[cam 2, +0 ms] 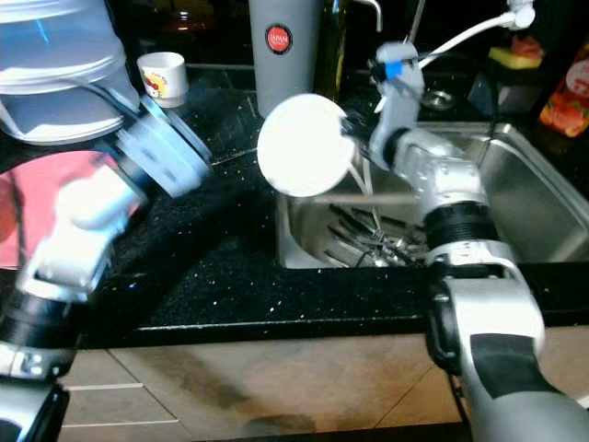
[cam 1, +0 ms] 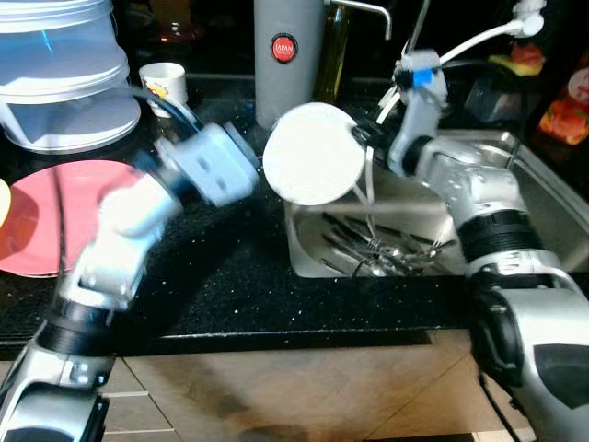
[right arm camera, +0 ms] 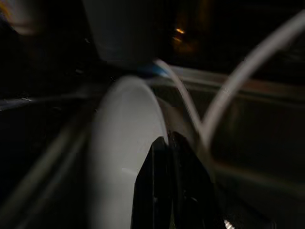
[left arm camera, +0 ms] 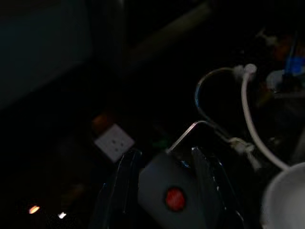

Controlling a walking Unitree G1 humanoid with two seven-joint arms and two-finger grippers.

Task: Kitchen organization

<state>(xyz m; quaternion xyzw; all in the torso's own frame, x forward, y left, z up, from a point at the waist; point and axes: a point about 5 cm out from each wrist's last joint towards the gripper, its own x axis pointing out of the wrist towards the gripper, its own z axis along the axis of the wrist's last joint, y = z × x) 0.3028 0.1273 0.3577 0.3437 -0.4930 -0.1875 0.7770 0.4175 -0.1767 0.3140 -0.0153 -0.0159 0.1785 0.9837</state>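
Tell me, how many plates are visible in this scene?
2. A white plate is held on edge by the right gripper above the sink's left end. A pink plate lies on the counter at far left. Others may be hidden.

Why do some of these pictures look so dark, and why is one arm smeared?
Both eye views are well lit, but the left arm is smeared by motion blur while the white plate stays sharp. The left wrist view is very dark, with dim shapes. The right wrist view is dim and blurred around the right claw.

Two plates (cam 1: 314, 154), perhaps; one cup (cam 1: 164, 81).
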